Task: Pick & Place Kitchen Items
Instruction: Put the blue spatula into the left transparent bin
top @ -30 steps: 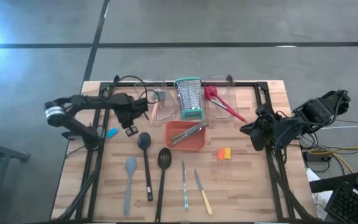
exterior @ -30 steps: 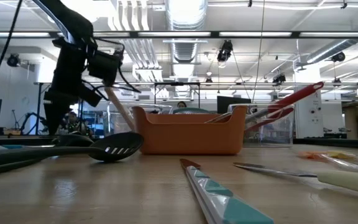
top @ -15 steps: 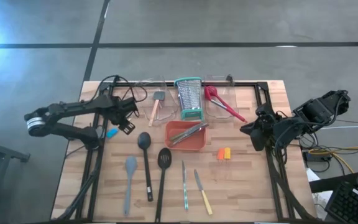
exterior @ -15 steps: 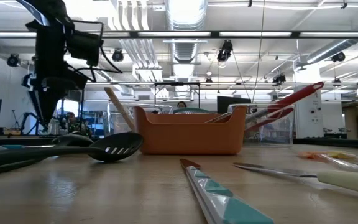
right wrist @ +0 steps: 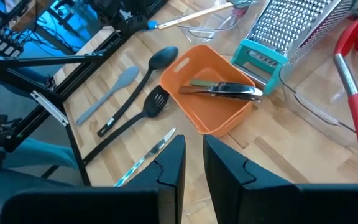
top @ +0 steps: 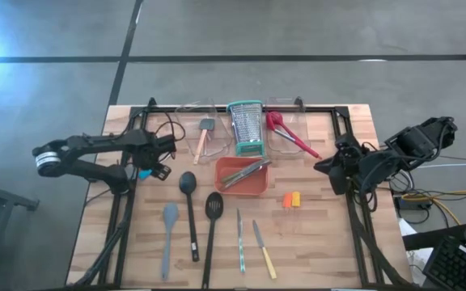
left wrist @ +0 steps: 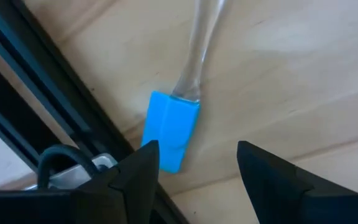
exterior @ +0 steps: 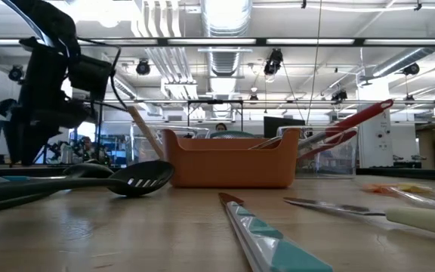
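- Nearest, in front of the orange tray [top: 242, 176]: knives [top: 252, 244], black spoons [top: 200, 212] and grey spatula [top: 168, 234] lie unsorted.
- Left of the tray: left gripper [top: 154, 161] hangs spread above the blue-headed tool [left wrist: 171, 129], gripping nothing.
- Right of the tray: right gripper [top: 336, 171], nearly closed, empty.
- Behind it: bins [top: 292, 129] hold a few utensils; most remain.

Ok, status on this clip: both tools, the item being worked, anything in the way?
Left tool open above the blue-headed, clear-handled utensil, not gripping. Right tool idle at table's right edge. Black frame rail runs close beside the head.

Table [top: 322, 242] of pale, matt wood planks; tray [top: 253, 184] smooth orange plastic; grater [top: 245, 125] perforated shiny metal.
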